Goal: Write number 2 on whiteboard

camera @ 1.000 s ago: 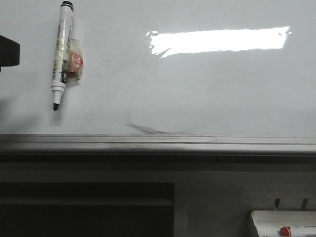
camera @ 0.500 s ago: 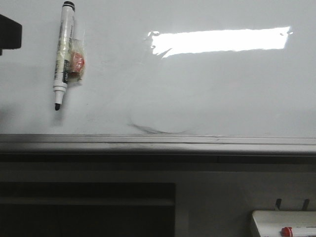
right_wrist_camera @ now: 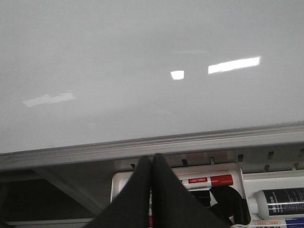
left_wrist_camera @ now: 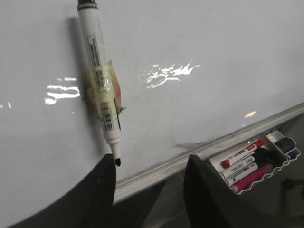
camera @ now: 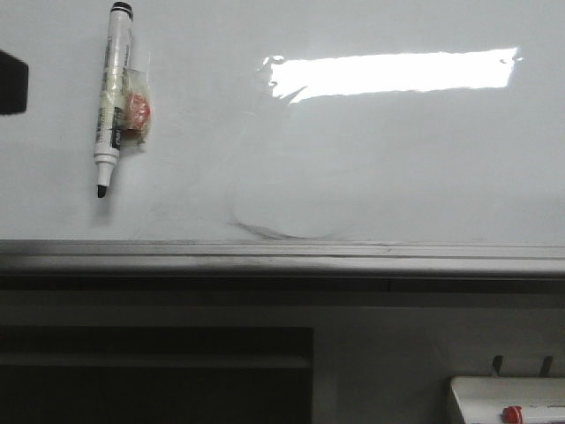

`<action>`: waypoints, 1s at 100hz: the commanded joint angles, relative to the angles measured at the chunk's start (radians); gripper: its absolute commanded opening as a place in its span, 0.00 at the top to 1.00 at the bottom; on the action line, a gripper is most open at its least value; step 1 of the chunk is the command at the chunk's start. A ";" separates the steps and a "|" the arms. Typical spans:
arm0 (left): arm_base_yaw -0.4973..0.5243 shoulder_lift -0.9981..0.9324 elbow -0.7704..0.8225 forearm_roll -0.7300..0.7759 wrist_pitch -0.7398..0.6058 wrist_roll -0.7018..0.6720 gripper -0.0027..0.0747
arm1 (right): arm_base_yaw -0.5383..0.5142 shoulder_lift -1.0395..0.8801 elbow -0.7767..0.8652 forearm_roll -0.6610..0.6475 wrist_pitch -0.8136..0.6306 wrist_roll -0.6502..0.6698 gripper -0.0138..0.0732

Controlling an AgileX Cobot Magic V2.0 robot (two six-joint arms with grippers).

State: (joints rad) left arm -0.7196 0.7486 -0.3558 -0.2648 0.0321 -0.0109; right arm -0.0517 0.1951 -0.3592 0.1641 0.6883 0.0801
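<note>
The whiteboard (camera: 371, 168) fills the front view, glossy white, with a grey rail (camera: 282, 256) along its lower edge. No number 2 shows on it, only a faint grey curved smudge (camera: 278, 231). A black-tipped white marker (camera: 113, 97) hangs on the board at upper left, tip down, with a taped red lump beside it. My left gripper (left_wrist_camera: 149, 164) is open and empty, and the marker (left_wrist_camera: 99, 90) has its tip just off one finger. A dark part of that gripper (camera: 11, 84) shows at the left edge. My right gripper (right_wrist_camera: 152, 159) is shut below the rail.
A bright rectangular light reflection (camera: 388, 72) lies on the upper right of the board. A white tray (camera: 508, 402) with a red-capped marker sits below the rail at the right. It holds several markers in the left wrist view (left_wrist_camera: 251, 164). A dark opening lies under the rail at the left.
The dark part of my left gripper at the left edge rose, then dropped and drew back a little to the left. The marker and board look the same.
</note>
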 commanded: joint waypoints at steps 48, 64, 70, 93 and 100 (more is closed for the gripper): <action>-0.009 0.294 0.007 0.068 -0.411 -0.091 0.53 | 0.000 0.020 -0.031 0.007 -0.068 -0.009 0.92; -0.009 0.353 0.005 0.068 -0.492 -0.091 0.52 | 0.000 0.020 -0.031 0.007 -0.068 -0.009 0.92; -0.009 0.376 0.005 0.068 -0.514 -0.091 0.52 | 0.000 0.020 -0.031 0.007 -0.068 -0.009 0.92; -0.009 0.478 0.005 0.039 -0.626 -0.093 0.52 | 0.000 0.020 -0.031 0.007 -0.068 -0.009 0.92; -0.009 0.510 0.005 0.039 -0.655 -0.093 0.53 | 0.000 0.020 -0.031 0.007 -0.068 -0.009 0.92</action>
State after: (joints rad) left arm -0.7218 1.2367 -0.3244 -0.2086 -0.5213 -0.0922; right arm -0.0517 0.1951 -0.3592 0.1641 0.6883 0.0794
